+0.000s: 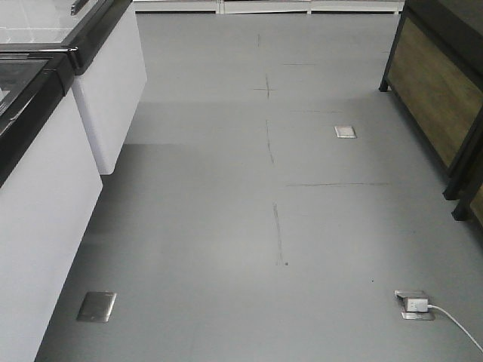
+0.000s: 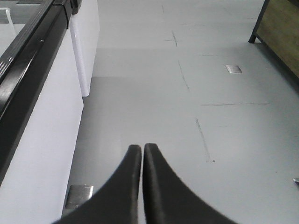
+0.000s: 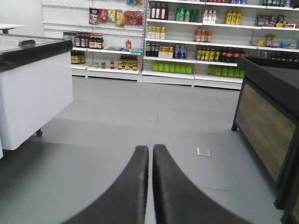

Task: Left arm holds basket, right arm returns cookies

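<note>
Closed jaws; bottles (image 3: 170, 67) on shelves (image 3: 187, 73)

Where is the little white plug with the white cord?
In the front-facing view, the small white plug sits in an open silver floor socket at the bottom right of the grey floor, its white cord running off right.

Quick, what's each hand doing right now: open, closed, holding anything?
Left hand: closed, holding nothing.
Right hand: closed, holding nothing.
</note>
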Motion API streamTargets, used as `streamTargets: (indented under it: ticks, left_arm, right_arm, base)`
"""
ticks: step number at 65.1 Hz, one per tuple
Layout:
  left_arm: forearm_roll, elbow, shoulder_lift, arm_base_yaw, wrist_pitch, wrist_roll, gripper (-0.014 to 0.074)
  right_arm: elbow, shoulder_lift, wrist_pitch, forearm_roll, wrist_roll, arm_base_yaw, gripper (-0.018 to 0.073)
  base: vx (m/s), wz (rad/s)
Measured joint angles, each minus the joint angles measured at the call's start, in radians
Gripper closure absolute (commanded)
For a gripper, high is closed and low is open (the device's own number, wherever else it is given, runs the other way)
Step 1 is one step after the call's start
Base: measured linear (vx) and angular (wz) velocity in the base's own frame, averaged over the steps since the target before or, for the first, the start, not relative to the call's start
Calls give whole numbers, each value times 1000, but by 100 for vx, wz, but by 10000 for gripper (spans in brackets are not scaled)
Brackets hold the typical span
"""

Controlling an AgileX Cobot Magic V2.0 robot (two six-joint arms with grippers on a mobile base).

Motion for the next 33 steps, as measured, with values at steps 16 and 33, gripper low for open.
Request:
streamTargets:
  ticks: [16, 33]
  left_arm:
    - [0, 0, 0, 0, -1, 0, 559]
    - [0, 0, 0, 0, -1, 0, 400]
  right_arm:
    - [0, 0, 0, 0, 0, 0, 570]
    - [0, 0, 0, 0, 0, 0, 570]
  base:
    - [0, 0]
    - [0, 0]
